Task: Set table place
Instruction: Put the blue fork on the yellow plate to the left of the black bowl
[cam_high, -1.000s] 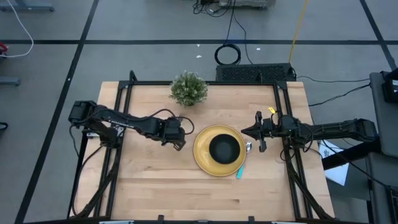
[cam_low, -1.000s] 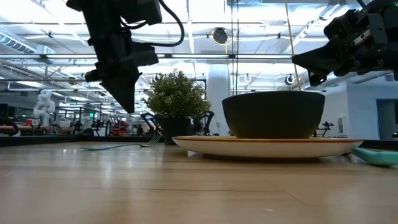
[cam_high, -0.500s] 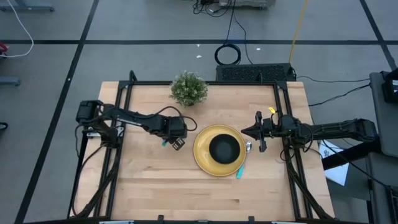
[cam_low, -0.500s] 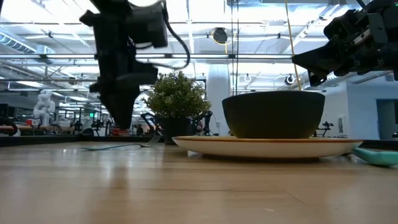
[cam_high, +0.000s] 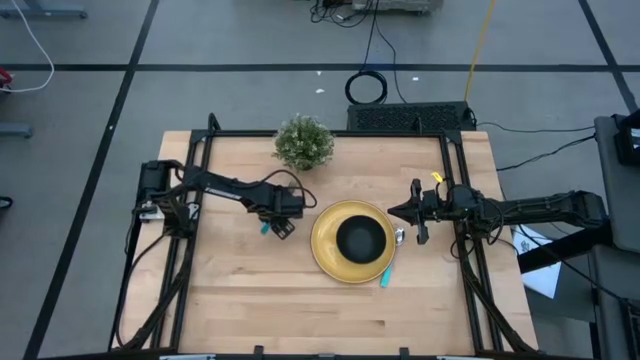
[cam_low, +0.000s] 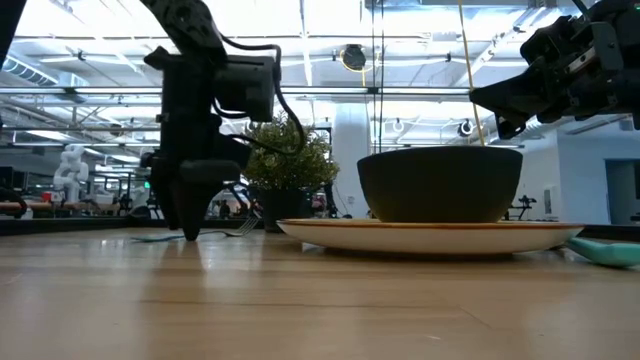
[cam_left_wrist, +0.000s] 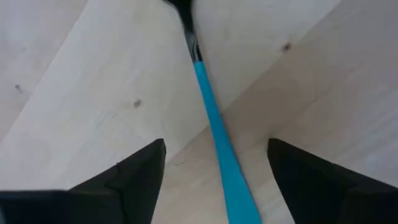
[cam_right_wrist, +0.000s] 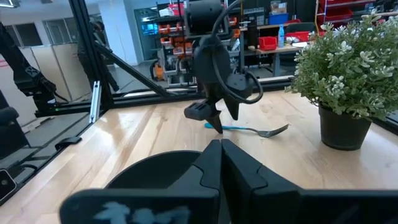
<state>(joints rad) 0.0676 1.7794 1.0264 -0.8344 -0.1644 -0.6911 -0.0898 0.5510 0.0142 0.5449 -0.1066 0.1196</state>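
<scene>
The left gripper (cam_high: 281, 229) sits low over the worktop (cam_high: 250, 290) left of centre in the high view, jaws apart and straddling the fork (cam_left_wrist: 214, 127), whose smooth light-blue handle lies flat on pale wood planks. The round yellow plate (cam_high: 325, 255) carries the black bowl (cam_high: 361, 239) at centre; bare wood lies open toward the lower edge. The spoon (cam_high: 386, 277) shows its silver bowl at the plate's right rim and its blue handle tip at the plate's lower right. The right gripper (cam_high: 418, 226) hangs just right of the plate, jaws together. A bushy potted plant (cam_high: 303, 142) stands near the upper edge.
</scene>
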